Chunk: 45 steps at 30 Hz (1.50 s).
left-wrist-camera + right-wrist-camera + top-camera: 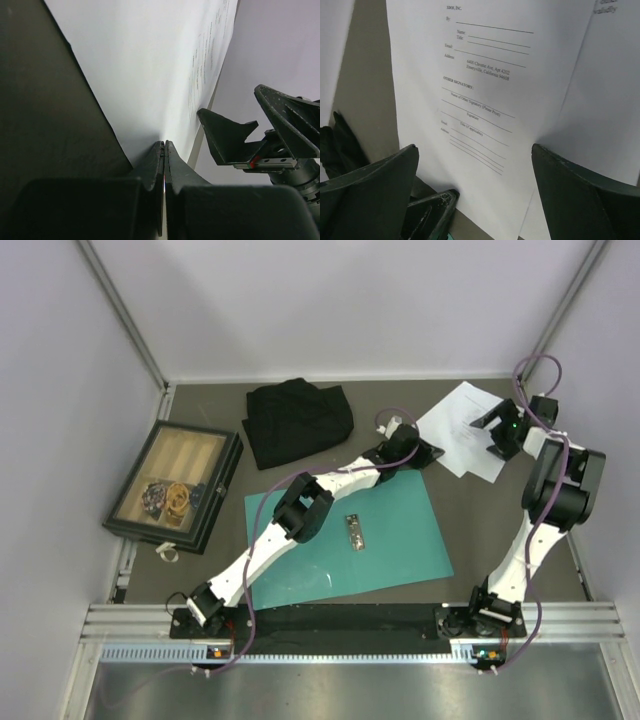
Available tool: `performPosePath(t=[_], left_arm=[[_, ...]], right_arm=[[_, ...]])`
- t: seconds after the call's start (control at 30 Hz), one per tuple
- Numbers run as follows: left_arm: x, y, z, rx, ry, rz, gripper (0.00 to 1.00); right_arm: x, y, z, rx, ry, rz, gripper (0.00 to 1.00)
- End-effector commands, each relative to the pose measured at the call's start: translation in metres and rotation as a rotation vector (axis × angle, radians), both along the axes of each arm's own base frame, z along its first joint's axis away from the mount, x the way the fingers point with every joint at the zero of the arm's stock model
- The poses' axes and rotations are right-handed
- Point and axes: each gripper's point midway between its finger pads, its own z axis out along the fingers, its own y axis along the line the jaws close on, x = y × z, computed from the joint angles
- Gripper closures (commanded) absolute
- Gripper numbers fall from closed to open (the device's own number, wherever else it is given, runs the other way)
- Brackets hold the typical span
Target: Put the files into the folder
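Observation:
Two white printed sheets, the files [462, 428], lie overlapped at the back right of the table. The teal folder [400, 540] lies open and flat in the middle, with its metal clip [354, 532] showing. My left gripper [415, 450] reaches across the folder's far edge; in the left wrist view it [164, 144] is shut on the near edge of a sheet [150, 75]. My right gripper [503, 430] hangs over the sheets. Its fingers [375, 185] are spread wide around the top sheet [485, 75], apart from it. The second sheet [607, 100] lies beneath.
A black cloth [298, 420] lies at the back centre. A dark-framed wooden tray [175, 485] holding small items stands at the left. Grey walls close in the back and sides. The right gripper [250, 135] is close beside my left one.

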Motion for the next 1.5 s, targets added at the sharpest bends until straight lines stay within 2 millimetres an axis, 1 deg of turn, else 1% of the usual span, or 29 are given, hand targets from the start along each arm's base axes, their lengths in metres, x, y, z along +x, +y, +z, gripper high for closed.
performPosePath(t=[0.0, 0.17, 0.2, 0.23, 0.3, 0.33, 0.37, 0.4, 0.43, 0.47, 0.57, 0.67, 0.8, 0.87, 0.9, 0.93, 1.03, 1.1, 1.13, 1.2, 1.23, 1.33, 1.47], left_arm=[[-0.036, 0.034, -0.108, 0.269, 0.205, -0.045, 1.00], [-0.037, 0.032, -0.109, 0.255, 0.211, -0.056, 1.00], [-0.038, 0.032, -0.109, 0.254, 0.211, -0.059, 1.00], [-0.038, 0.031, -0.108, 0.252, 0.211, -0.058, 1.00], [-0.038, 0.031, -0.109, 0.253, 0.210, -0.059, 1.00], [-0.037, 0.031, -0.108, 0.253, 0.209, -0.058, 1.00], [-0.037, 0.032, -0.108, 0.253, 0.208, -0.057, 1.00], [-0.038, 0.031, -0.108, 0.255, 0.209, -0.058, 1.00], [-0.038, 0.032, -0.109, 0.253, 0.213, -0.054, 1.00], [-0.038, 0.032, -0.107, 0.253, 0.215, -0.053, 1.00], [-0.038, 0.032, -0.104, 0.247, 0.219, -0.043, 1.00], [-0.038, 0.033, -0.105, 0.251, 0.225, -0.040, 1.00], [-0.041, 0.034, -0.109, 0.257, 0.239, -0.041, 1.00], [-0.042, 0.033, -0.107, 0.253, 0.241, -0.046, 1.00], [-0.042, 0.033, -0.107, 0.251, 0.243, -0.048, 1.00], [-0.042, 0.032, -0.107, 0.249, 0.246, -0.048, 1.00], [-0.043, 0.032, -0.108, 0.246, 0.249, -0.052, 1.00], [-0.044, 0.031, -0.106, 0.241, 0.250, -0.060, 1.00], [-0.045, 0.031, -0.109, 0.243, 0.256, -0.064, 1.00], [-0.046, 0.030, -0.109, 0.241, 0.261, -0.074, 1.00], [-0.046, 0.032, -0.111, 0.245, 0.266, -0.072, 1.00], [-0.046, 0.032, -0.110, 0.244, 0.266, -0.076, 1.00], [-0.047, 0.032, -0.110, 0.243, 0.267, -0.081, 1.00]], right_arm=[[-0.001, 0.032, -0.016, 0.077, 0.012, 0.063, 0.06], [-0.003, 0.046, -0.010, 0.131, -0.016, 0.092, 0.06], [-0.006, 0.048, -0.012, 0.137, -0.005, 0.094, 0.06], [-0.009, 0.050, -0.009, 0.132, -0.008, 0.103, 0.06], [-0.016, 0.048, -0.010, 0.104, 0.023, 0.090, 0.05], [-0.022, 0.046, -0.003, 0.072, 0.034, 0.095, 0.05], [-0.027, 0.038, -0.005, 0.027, 0.060, 0.066, 0.05], [-0.031, 0.035, -0.003, -0.001, 0.074, 0.058, 0.04], [-0.042, 0.036, -0.005, -0.025, 0.114, 0.069, 0.04], [-0.044, 0.032, -0.001, -0.063, 0.120, 0.061, 0.04], [-0.060, 0.030, -0.003, -0.134, 0.185, 0.069, 0.04], [-0.067, 0.032, -0.008, -0.131, 0.198, 0.068, 0.03], [-0.067, 0.047, -0.014, -0.066, 0.188, 0.082, 0.03], [-0.067, 0.053, -0.016, -0.056, 0.179, 0.090, 0.03], [-0.060, 0.055, -0.014, -0.041, 0.147, 0.091, 0.03], [-0.059, 0.061, -0.014, -0.008, 0.137, 0.107, 0.04], [-0.052, 0.071, -0.012, 0.030, 0.100, 0.125, 0.04], [-0.051, 0.073, -0.014, 0.041, 0.104, 0.121, 0.03], [-0.050, 0.073, -0.014, 0.047, 0.098, 0.124, 0.03], [-0.048, 0.076, -0.012, 0.063, 0.084, 0.128, 0.03], [-0.046, 0.078, -0.008, 0.070, 0.062, 0.135, 0.03], [-0.045, 0.078, -0.005, 0.067, 0.044, 0.133, 0.03], [-0.039, 0.073, 0.013, 0.030, -0.006, 0.130, 0.06]])
